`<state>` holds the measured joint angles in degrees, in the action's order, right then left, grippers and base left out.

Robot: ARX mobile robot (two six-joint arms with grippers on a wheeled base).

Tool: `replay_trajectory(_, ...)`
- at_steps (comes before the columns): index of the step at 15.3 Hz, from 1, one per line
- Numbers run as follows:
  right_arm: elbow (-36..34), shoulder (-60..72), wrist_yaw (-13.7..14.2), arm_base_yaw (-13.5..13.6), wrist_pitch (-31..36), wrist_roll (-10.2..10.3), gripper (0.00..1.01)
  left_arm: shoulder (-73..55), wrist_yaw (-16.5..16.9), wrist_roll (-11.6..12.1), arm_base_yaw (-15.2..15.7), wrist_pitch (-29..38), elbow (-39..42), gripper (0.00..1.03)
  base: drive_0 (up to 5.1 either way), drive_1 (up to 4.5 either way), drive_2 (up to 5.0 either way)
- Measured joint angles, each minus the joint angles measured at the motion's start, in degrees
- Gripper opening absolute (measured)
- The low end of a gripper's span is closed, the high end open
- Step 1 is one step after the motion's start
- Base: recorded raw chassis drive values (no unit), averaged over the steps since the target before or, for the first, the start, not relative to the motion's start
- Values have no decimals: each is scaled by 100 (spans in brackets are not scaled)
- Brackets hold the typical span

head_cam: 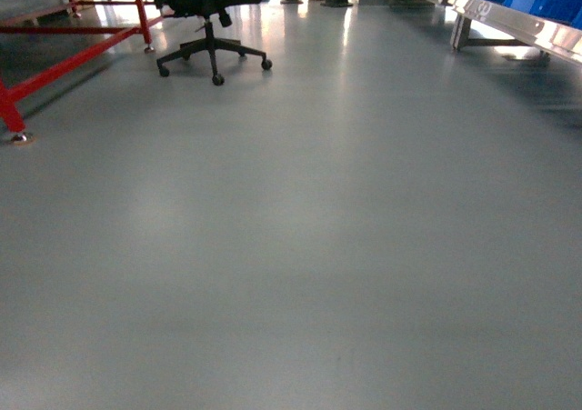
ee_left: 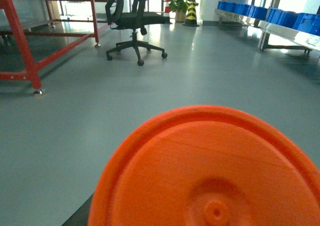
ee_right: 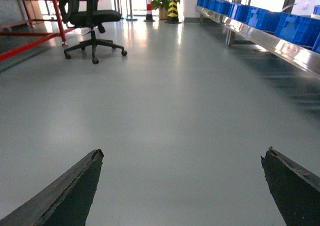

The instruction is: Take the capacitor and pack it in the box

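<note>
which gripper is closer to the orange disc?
Left. The orange disc fills the bottom of the left wrist view, close under that camera, though the left gripper itself is mostly hidden. The right gripper, open, frames only bare floor.

Chair [head_cam: 211, 10] left of frame [head_cam: 64, 42]

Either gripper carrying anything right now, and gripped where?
Right gripper: open, holding nothing. Left: a round orange plastic disc fills its wrist view, most likely held, but the fingers are mostly hidden, so where it is gripped cannot be told.
</note>
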<state>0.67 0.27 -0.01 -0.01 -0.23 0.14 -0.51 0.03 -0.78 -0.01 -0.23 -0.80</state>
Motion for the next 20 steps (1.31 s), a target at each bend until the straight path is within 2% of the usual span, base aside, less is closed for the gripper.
replay_trajectory(20, 0, 0, 0, 0, -20, 0, 98, 0, 0, 0, 0, -22, 0, 43, -494, 243, 243)
